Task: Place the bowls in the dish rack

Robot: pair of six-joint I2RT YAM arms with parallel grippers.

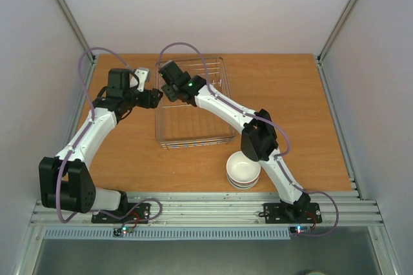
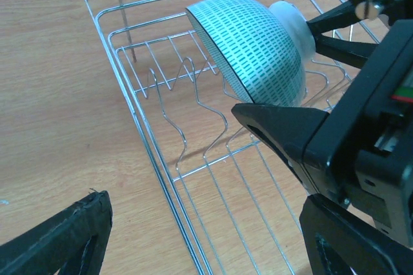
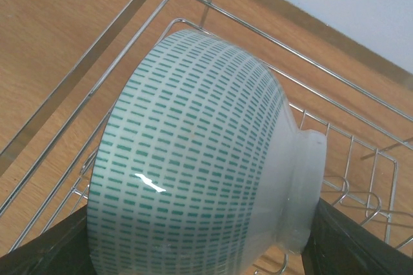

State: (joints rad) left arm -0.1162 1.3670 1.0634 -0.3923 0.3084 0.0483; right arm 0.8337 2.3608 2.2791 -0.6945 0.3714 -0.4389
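No bowl rests in the dish rack (image 1: 193, 142) yet: the right gripper (image 1: 169, 75) grasps a green-dashed bowl (image 2: 251, 49) tilted over its far-left corner, the left gripper (image 2: 203, 223) gapes empty beside it, and stacked bowls (image 1: 243, 168) wait just outside its near edge.

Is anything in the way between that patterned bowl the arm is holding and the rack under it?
Nothing visible. The right end effector holds the bowl on its side above the rack's bare divider wires; the left end effector is at its side.
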